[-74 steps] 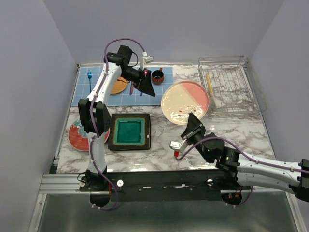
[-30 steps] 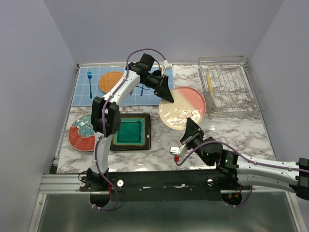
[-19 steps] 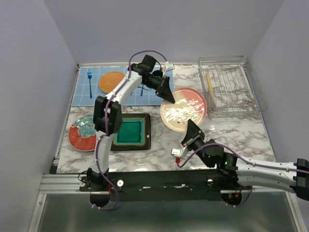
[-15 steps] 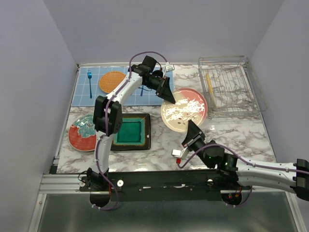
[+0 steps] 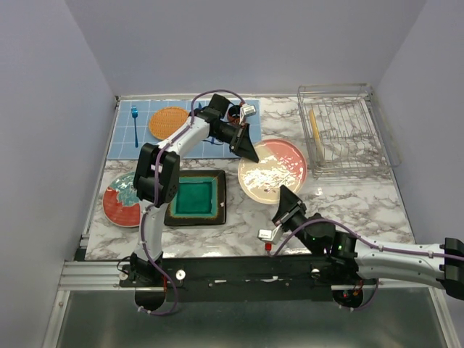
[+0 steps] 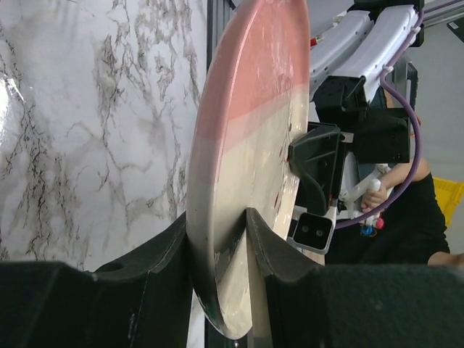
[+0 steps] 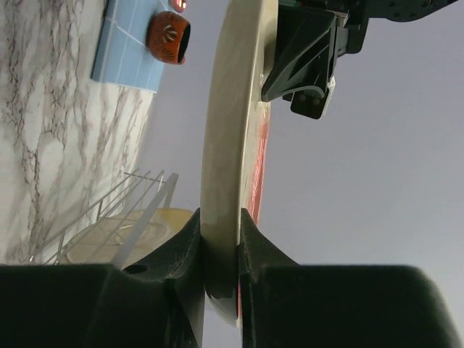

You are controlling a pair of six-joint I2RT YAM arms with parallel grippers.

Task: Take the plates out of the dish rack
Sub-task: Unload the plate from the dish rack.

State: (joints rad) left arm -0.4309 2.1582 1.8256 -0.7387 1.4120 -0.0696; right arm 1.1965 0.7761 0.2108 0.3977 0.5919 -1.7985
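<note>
Top external view. Student: What is held over the marble table (image 5: 348,206)?

Instructor: A round pink-and-cream plate (image 5: 272,170), carried between both arms. It is out of the dish rack (image 5: 337,90), just to the rack's left. The left gripper (image 5: 250,152) takes the plate's far-left rim. The right gripper (image 5: 285,194) takes the near rim, on the opposite side.

Student: Are both grippers clamped?

Instructor: Left wrist view: the two fingers (image 6: 159,254) bracket the rim, one against each face, so the left gripper is closed on the plate. Right wrist view: both fingers (image 7: 181,246) press the rim in the same way, so the right gripper also grips this plate.

Student: Where do the other plates lie?

Instructor: A cream-yellow plate (image 5: 315,134) stands on edge in the left part of the rack. A square dark plate with teal centre (image 5: 194,197) lies flat on the table, left of the held plate. A red plate (image 5: 119,203) lies farther left, partly hidden by the left arm.

Student: And the remaining items?

Instructor: A blue mat (image 5: 123,145) at the far left carries an orange woven disc (image 5: 168,122), a blue fork (image 5: 134,123) and an orange cup (image 7: 168,36).
</note>
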